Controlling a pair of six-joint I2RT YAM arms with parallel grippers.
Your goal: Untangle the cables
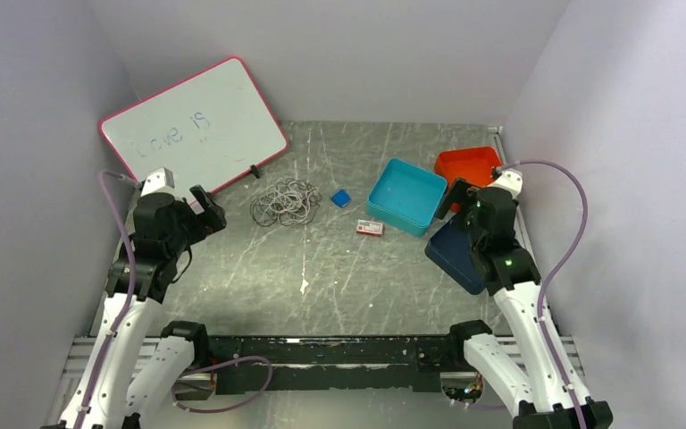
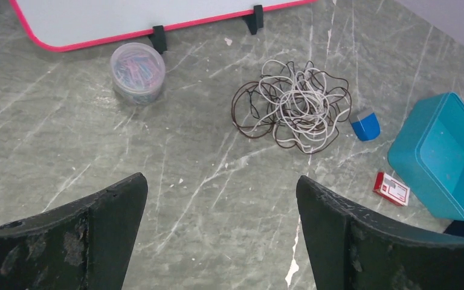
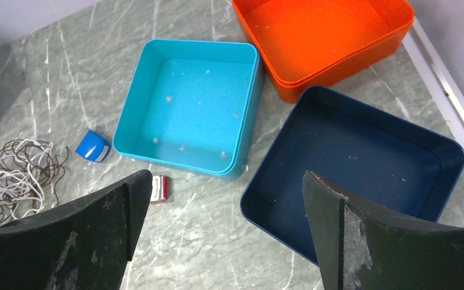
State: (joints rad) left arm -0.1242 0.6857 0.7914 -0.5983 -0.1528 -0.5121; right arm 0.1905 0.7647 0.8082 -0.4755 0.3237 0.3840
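Well, my table is boxed by walls on three sides and leaves a wide bare stretch before my bases. One pink-rimmed whiteboard stands far left, and three bins, teal, orange and navy, crowd the right edge. The cables lie in one loose tangle of white and dark loops mid-table near the whiteboard's feet, alongside one clear tub, one blue block and one red-and-white packet, while my left gripper and right gripper hang spread wide, holding nothing.
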